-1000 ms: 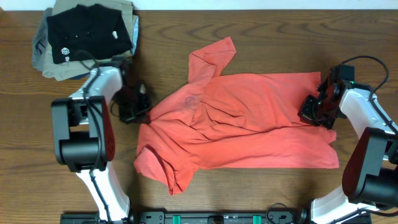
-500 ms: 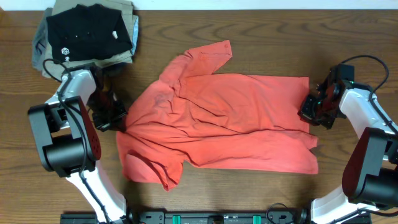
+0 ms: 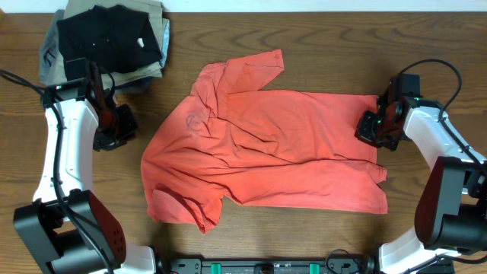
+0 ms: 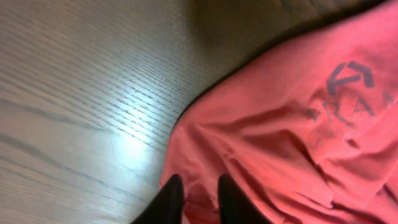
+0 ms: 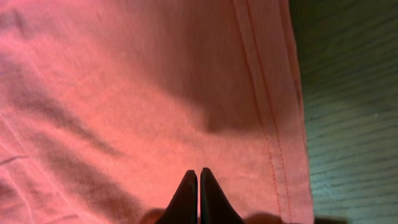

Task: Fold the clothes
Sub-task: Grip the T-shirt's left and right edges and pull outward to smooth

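The clothes, a coral-red T-shirt (image 3: 266,144), lie spread across the middle of the table, neck end to the left, with a sleeve folded under at the front left. Faint lettering shows through the cloth (image 4: 348,81). My left gripper (image 3: 128,129) hovers just left of the shirt's left edge, clear of it. Its fingers stand a little apart, so it (image 4: 199,180) is open and holds nothing. My right gripper (image 3: 364,131) is over the shirt's right hem. In the right wrist view it (image 5: 199,171) is shut, tips together above the cloth (image 5: 124,93), with no cloth seen pinched.
A stack of folded garments sits at the back left: a black shirt (image 3: 106,38) on top of grey and khaki pieces (image 3: 57,72). Bare wooden table (image 3: 319,46) surrounds the shirt. A black rail (image 3: 266,266) runs along the front edge.
My left gripper dragged the shirt's left side leftward, then opened and drew back off the cloth. The shirt now lies further left and flatter. The right gripper shifted slightly left.
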Robot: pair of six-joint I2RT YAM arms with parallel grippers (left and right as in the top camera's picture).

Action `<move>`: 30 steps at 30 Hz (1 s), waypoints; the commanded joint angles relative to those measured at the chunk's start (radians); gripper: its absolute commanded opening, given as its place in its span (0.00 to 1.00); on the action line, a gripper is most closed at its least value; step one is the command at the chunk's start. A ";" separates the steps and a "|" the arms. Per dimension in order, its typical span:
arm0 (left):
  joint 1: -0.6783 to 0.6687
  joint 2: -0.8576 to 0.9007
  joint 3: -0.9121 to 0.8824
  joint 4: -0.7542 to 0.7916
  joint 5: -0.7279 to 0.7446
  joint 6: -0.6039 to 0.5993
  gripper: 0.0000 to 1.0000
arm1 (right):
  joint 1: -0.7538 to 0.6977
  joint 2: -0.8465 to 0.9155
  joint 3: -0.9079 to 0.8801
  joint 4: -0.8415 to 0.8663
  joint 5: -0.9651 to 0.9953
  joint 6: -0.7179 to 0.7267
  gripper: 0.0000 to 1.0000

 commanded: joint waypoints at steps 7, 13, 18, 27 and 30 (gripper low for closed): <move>0.002 0.022 -0.008 -0.010 0.005 -0.077 0.74 | 0.016 0.061 -0.005 0.042 0.021 0.029 0.01; 0.002 0.022 -0.008 -0.019 0.005 -0.077 0.78 | 0.035 0.082 -0.005 0.060 0.008 0.029 0.01; 0.002 0.022 -0.008 -0.023 0.005 -0.077 0.78 | 0.035 0.082 -0.005 0.058 0.126 0.064 0.01; 0.002 0.022 -0.008 -0.023 0.005 -0.077 0.84 | 0.017 0.125 -0.005 0.065 0.164 0.063 0.01; 0.002 0.022 -0.008 -0.023 0.005 -0.077 0.84 | 0.016 0.160 -0.005 0.077 0.161 0.063 0.01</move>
